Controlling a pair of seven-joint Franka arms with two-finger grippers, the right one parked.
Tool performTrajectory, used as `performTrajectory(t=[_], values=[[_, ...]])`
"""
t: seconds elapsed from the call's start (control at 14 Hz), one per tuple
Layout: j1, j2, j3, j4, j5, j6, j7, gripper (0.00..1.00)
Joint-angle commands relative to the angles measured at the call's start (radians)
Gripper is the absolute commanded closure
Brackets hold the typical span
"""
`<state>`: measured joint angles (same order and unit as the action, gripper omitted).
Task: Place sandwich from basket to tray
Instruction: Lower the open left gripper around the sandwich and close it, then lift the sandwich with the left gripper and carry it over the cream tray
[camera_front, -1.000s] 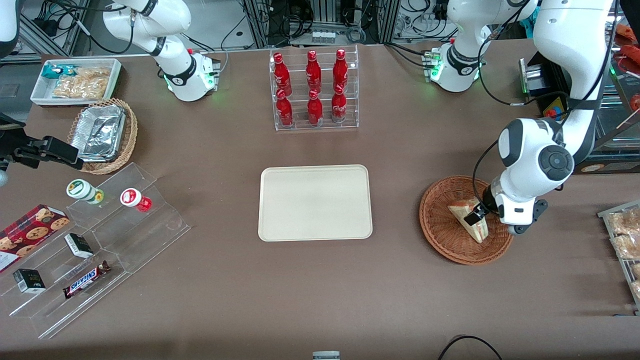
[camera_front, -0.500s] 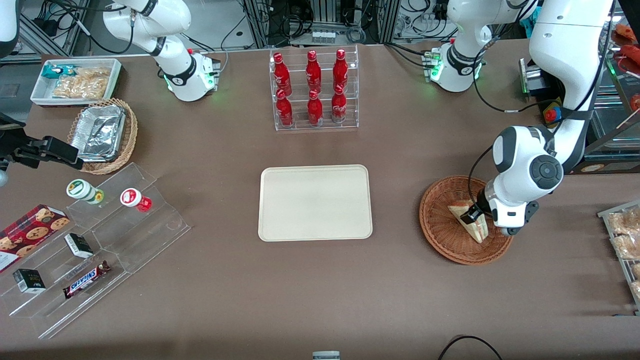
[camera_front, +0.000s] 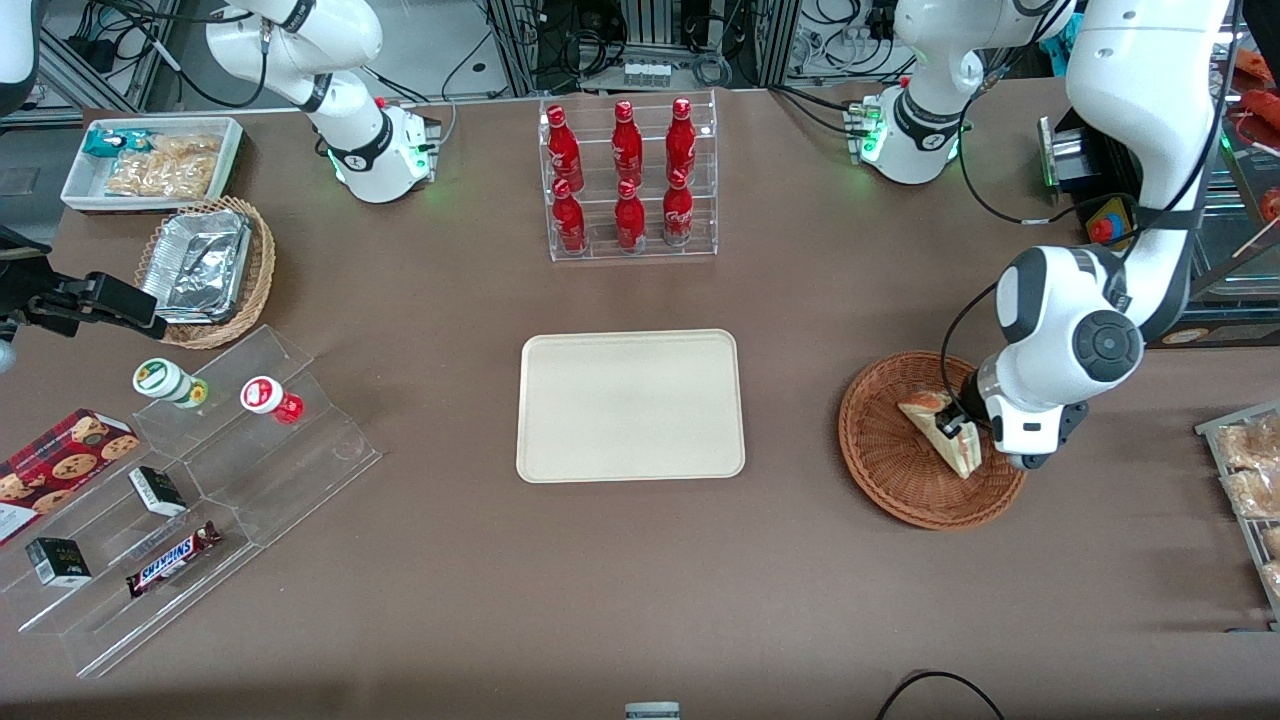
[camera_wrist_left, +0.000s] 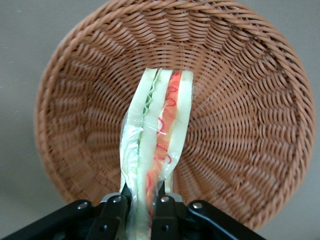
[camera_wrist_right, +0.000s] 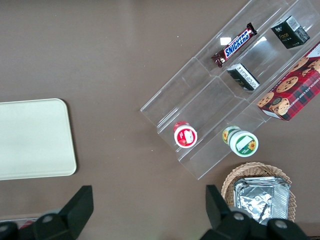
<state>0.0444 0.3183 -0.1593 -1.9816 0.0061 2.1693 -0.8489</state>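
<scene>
Front view: the gripper (camera_front: 951, 436) sits low in the right-middle of the frame, inside the basket (camera_front: 880, 470), w/ the sandwich (camera_front: 940, 437) between its fingers; the wedge's long axis runs diagonally, from its upper tip down toward the frame's lower right. The tray (camera_front: 630, 405) lies at frame centre on the brown counter (camera_front: 640, 580), well apart from the basket and toward the parked arm's end, so the carry, in my judgement, goes straight sideways across open counter, approx level w/ the basket. Left wrist view: the fingers (camera_wrist_left: 116, 210) are narrowed onto the sandwich (camera_wrist_left: 157, 150), pinching it near the middle of its length, across the layers; bread, green and red filling show edge-on and the wedge extends straight away from the fingertips over the basket (camera_wrist_left: 250, 90) floor. Whether it's lifted clear of the weave can't be told. Right wrist view: a large part of the tray (camera_wrist_right: 30, 137) shows at middle left, bare; no sandwich or working gripper visible. Grip is near the middle, so I'd expect little droop or swing in transit.
</scene>
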Motion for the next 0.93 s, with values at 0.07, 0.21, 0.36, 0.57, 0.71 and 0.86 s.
performTrajectory(t=[0.07,0.21,0.36,0.57,0.71,0.86], values=[[-0.055,-0.018,-0.008,0.163,0.002,-0.251,0.057,0.93],[-0.112,-0.018,-0.009,0.202,-0.001,-0.342,0.213,0.93],[-0.184,0.005,-0.011,0.239,-0.009,-0.338,0.258,0.91],[-0.319,0.112,-0.011,0.378,-0.002,-0.339,0.286,0.91],[-0.388,0.177,-0.011,0.44,-0.008,-0.333,0.277,0.92],[-0.47,0.25,-0.011,0.516,-0.012,-0.309,0.213,0.95]])
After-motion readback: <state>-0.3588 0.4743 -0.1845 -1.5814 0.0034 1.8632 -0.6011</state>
